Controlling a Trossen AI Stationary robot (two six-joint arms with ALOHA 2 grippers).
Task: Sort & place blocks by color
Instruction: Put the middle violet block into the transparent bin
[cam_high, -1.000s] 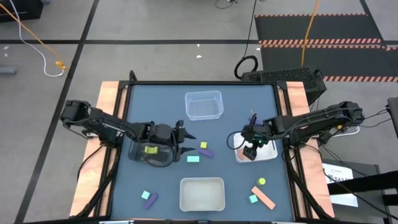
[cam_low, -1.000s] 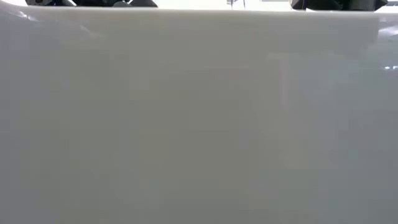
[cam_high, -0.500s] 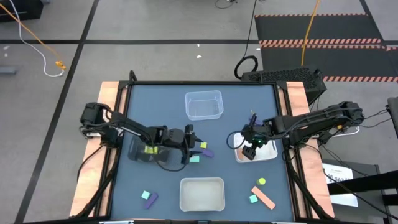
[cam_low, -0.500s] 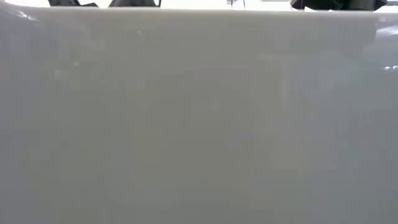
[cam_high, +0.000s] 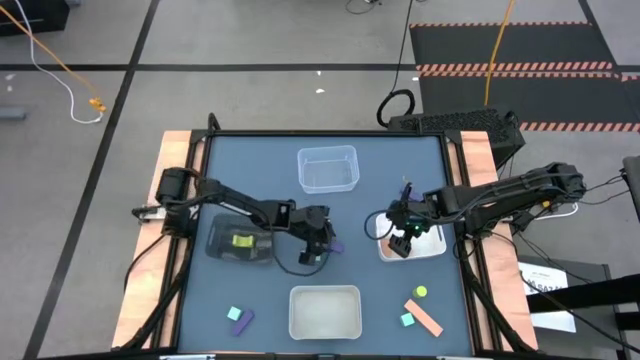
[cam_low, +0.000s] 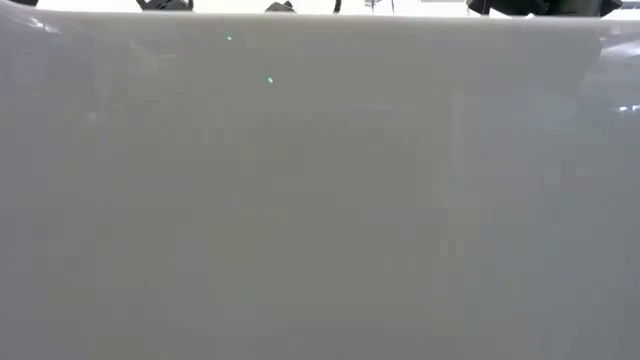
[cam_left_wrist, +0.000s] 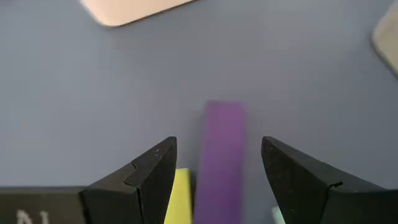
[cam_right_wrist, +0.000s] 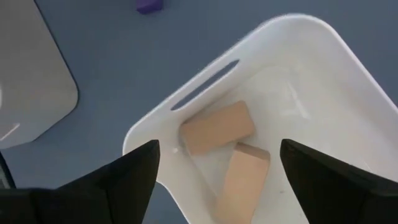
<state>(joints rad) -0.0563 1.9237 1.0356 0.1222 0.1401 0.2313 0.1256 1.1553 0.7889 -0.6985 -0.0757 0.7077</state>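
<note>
— Purple is what the left gripper (cam_left_wrist: 214, 180) is over?

— Yes. A flat purple bar block (cam_left_wrist: 219, 158), long and matt, lies on the blue-grey table mat (cam_high: 380, 300) between the two spread dark fingers (cam_left_wrist: 146, 180); neither finger touches it, and the gripper holds nothing. Just beside the bar, by one finger, a small yellow-green block (cam_left_wrist: 178, 198) shows only a corner.

— Take the purple bar as the landmark. What lies to its left, seen from above?

— A black mesh tray (cam_high: 222, 246) with one yellow-green block (cam_high: 243, 240) inside it. Farther off on that side, toward the table's near edge, a light teal cube (cam_high: 235, 313) sits touching a second purple bar (cam_high: 243, 322).

— And past the bar?

— Behind it, a clear plastic tray (cam_high: 327, 168); in front of it, a frosted white tray (cam_high: 324, 312). To the right of the bar, the right gripper (cam_high: 404, 240) hangs over a white plastic tray (cam_right_wrist: 311, 74), its fingers (cam_right_wrist: 112, 180) wide apart and gripping nothing. Two salmon blocks (cam_right_wrist: 217, 127) lie inside that tray, touching each other.

— Beyond that tray?

— Well right of the bar, nearer the front edge: a yellow-green disc (cam_high: 421, 292), a teal cube (cam_high: 407, 320) and a long salmon bar (cam_high: 425, 316).
</note>
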